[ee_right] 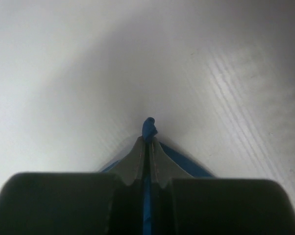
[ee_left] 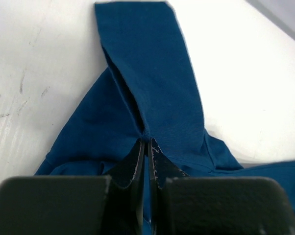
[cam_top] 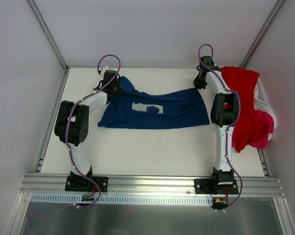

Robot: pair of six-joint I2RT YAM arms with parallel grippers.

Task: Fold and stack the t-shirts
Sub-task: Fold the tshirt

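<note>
Navy t-shirt (cam_top: 157, 110) lies spread on the table (cam_top: 152, 152) between the two arms, pale print square facing up. Left end effector (ee_left: 147, 143) is pinched tight on a fold of navy fabric at the shirt's far left corner, and right end effector (ee_right: 148, 139) is clamped on the far right corner, a nub of blue cloth poking out past the fingertips. Red t-shirt (cam_top: 243, 103) and pink t-shirt (cam_top: 265, 128) sit heaped at the table's right edge, draped over a white basket (cam_top: 265, 100), unfolded.
</note>
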